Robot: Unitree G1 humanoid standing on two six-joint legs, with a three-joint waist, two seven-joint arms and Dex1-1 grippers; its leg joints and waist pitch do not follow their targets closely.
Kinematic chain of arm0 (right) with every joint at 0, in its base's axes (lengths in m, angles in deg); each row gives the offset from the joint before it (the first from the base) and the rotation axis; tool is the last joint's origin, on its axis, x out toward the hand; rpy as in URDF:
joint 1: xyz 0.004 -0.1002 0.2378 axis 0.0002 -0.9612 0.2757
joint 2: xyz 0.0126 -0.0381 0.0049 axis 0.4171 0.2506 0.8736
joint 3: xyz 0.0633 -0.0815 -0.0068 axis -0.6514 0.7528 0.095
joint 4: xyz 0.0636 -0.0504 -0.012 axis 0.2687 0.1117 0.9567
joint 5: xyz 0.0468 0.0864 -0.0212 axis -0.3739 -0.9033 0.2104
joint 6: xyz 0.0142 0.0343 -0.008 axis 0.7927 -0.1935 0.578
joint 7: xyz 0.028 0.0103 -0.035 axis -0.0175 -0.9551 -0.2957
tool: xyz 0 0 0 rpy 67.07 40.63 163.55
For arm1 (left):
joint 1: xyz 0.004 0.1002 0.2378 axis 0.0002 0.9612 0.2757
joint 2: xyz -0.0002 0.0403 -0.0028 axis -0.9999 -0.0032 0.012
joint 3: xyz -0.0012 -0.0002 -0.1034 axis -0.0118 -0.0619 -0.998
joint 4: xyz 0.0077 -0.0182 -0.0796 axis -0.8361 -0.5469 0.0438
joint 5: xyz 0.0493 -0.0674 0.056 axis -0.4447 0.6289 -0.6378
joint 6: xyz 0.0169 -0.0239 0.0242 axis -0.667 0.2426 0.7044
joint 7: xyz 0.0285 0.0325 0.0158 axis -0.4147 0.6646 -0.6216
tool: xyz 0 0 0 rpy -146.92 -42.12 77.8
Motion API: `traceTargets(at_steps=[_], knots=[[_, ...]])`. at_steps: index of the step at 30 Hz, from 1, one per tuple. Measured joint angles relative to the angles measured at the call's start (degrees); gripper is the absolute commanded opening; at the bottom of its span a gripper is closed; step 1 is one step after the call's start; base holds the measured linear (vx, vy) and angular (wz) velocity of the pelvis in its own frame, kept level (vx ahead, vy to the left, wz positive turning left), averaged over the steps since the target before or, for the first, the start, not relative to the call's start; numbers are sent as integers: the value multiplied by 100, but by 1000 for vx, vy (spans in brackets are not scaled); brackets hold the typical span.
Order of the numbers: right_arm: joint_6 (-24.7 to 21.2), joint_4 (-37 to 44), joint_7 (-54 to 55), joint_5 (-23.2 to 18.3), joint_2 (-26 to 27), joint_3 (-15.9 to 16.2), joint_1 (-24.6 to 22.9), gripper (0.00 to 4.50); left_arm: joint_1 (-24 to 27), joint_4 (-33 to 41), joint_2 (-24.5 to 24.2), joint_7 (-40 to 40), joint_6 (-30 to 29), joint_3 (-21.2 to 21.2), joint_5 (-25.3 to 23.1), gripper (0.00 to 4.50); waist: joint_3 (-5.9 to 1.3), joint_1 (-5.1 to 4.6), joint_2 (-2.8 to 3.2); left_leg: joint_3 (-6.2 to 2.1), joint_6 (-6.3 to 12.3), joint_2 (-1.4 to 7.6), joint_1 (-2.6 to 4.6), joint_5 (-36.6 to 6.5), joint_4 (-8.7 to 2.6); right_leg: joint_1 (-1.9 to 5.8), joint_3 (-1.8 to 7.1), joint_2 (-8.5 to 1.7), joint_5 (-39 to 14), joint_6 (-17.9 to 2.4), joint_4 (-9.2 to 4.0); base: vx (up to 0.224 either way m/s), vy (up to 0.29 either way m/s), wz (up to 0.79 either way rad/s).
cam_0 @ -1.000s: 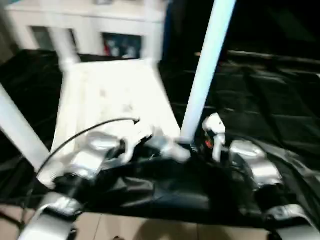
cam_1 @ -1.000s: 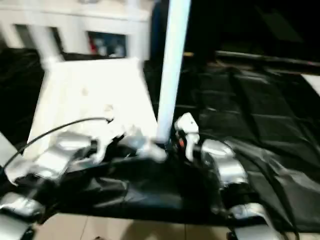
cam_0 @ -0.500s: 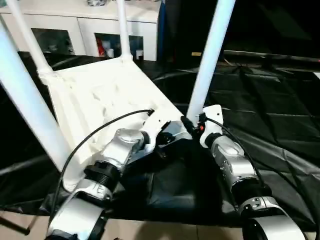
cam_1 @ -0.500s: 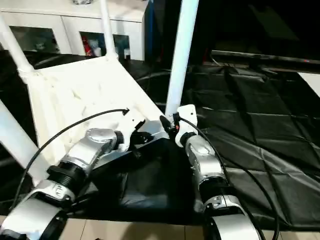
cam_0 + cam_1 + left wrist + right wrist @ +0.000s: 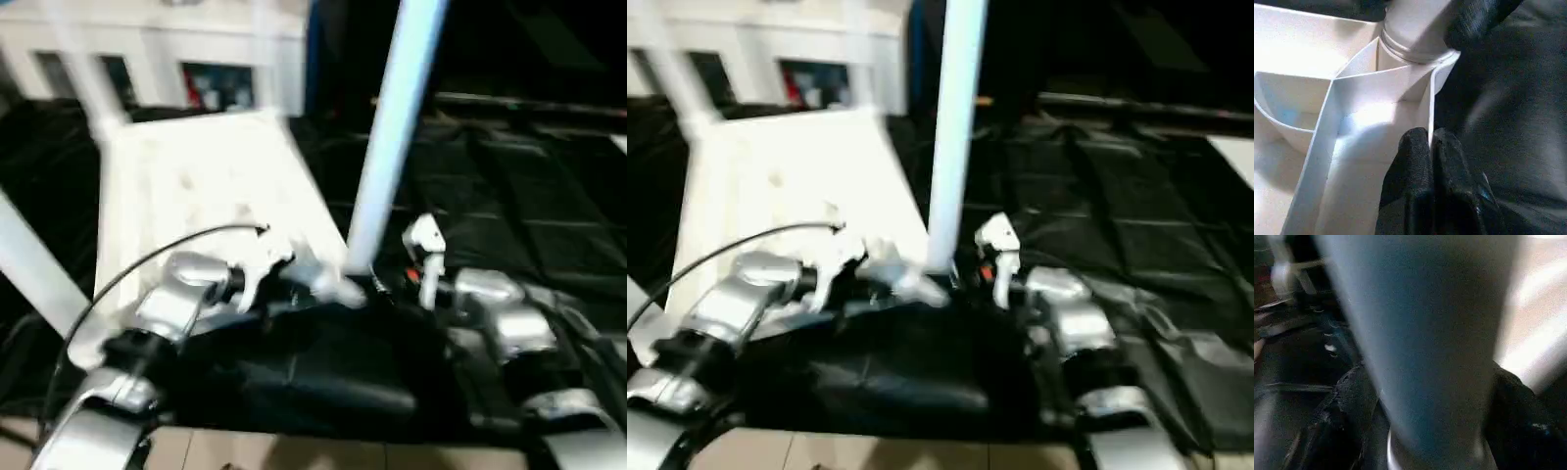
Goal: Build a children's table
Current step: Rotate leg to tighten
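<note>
The children's table lies upside down on black sheeting, its ribbed white underside point(image 5: 196, 186) facing up. A white leg point(image 5: 387, 137) stands upright in the near right corner socket point(image 5: 1415, 44). Another leg point(image 5: 29, 264) rises at the near left, and two more stand blurred at the far corners. My left gripper point(image 5: 1430, 139) is shut on the thin rim of the table top just beside that socket. My right gripper point(image 5: 370, 282) is at the base of the near right leg, which looms close in the right wrist view point(image 5: 1425, 333).
Crumpled black sheeting point(image 5: 509, 196) covers the surface around the table. A white cabinet with glass doors point(image 5: 196, 49) stands behind it. Pale floor tiles point(image 5: 294, 455) show along the near edge. A black cable point(image 5: 167, 250) arcs over my left forearm.
The head camera has swung and the picture is blurred. My left gripper keeps its hold on the rim. My right gripper stays at the leg's base.
</note>
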Motion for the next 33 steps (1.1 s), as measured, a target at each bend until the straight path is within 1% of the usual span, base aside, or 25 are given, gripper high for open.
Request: traceTargets(at_steps=[2,3,5,7,10,15,16,18,19,20,22,24,26,28,31,33], knots=[[-9,27,-399,29,-163,151,0,281,62,99,-95,-247,6,39,24,0,0,61,-1,1,18,1,-6,6,8,-4,0,0,0,0,2,0,0,0],[-23,24,-539,52,-222,215,0,281,95,142,-158,-364,8,59,56,0,2,73,-3,1,18,2,-7,5,12,-4,0,0,1,0,4,0,0,0],[-33,39,-652,59,-250,255,1,267,126,186,-216,-460,2,84,93,0,2,69,-3,1,11,2,-7,0,18,-5,1,-1,1,-1,10,0,0,0],[-72,112,-739,61,-313,319,9,245,138,218,-283,-508,-9,106,116,0,2,71,-4,1,-5,3,-6,-9,25,-4,1,-1,2,-1,17,0,0,0],[-70,217,-806,67,-356,386,12,231,161,275,-326,-561,-26,110,132,0,4,69,-8,1,-6,4,-3,-9,28,-4,2,-1,2,-1,24,0,0,0],[-82,251,-788,89,-324,373,10,219,165,298,-308,-530,-31,97,133,0,4,66,-13,0,-6,5,-2,-9,31,-3,2,-1,2,-1,26,0,0,0],[-26,216,-594,121,-218,338,-3,219,163,251,-254,-404,-30,70,120,0,4,62,-13,0,-6,5,1,-8,33,-2,2,0,2,-1,30,0,0,0],[118,13,59,214,20,146,-2,216,96,63,-132,41,-27,-49,63,0,5,39,-16,-1,-10,7,4,-5,47,-5,4,0,6,-4,48,0,0,0],[185,-104,540,234,179,3,-1,213,31,-35,-34,315,-30,-96,-11,0,6,-4,-20,-1,-13,7,10,-4,55,-4,8,0,9,-6,56,0,0,0],[214,-158,826,243,250,-62,0,210,-9,-107,45,475,-44,-112,-26,0,6,-40,-21,-1,-13,6,13,-3,58,-2,11,0,11,-8,56,0,0,0],[317,-447,2061,280,648,-413,48,202,-211,-413,416,1211,-159,-216,-169,0,-1,-131,-31,-2,-15,7,20,-2,76,4,13,0,16,-10,67,0,0,0],[372,-565,2924,296,883,-594,76,200,-327,-579,727,1731,-285,-273,-232,0,-2,-191,-31,-2,-15,4,21,-3,78,6,15,-3,20,-13,64,0,0,0],[447,-657,3442,348,1040,-707,105,200,-408,-704,915,2068,-350,-303,-262,0,-8,-199,-24,-4,-15,4,24,-3,78,9,15,-3,20,-13,63,0,0,0],[532,-730,4037,495,1239,-811,144,200,-512,-891,1124,2394,-349,-344,-323,0,-15,-207,-18,-5,-15,3,25,-3,76,9,14,-3,19,-12,63,0,0,0],[594,-786,4369,623,1319,-826,185,200,-559,-988,1239,2578,-338,-351,-341,0,-27,-212,0,-6,-14,1,24,-4,72,16,14,-3,20,-11,49,0,0,0],[672,-830,4374,641,1336,-855,182,267,-571,-1035,1255,2579,-304,-351,-345,0,-32,-214,6,-7,-14,1,26,-4,65,24,12,-3,26,-10,30,0,0,0]])
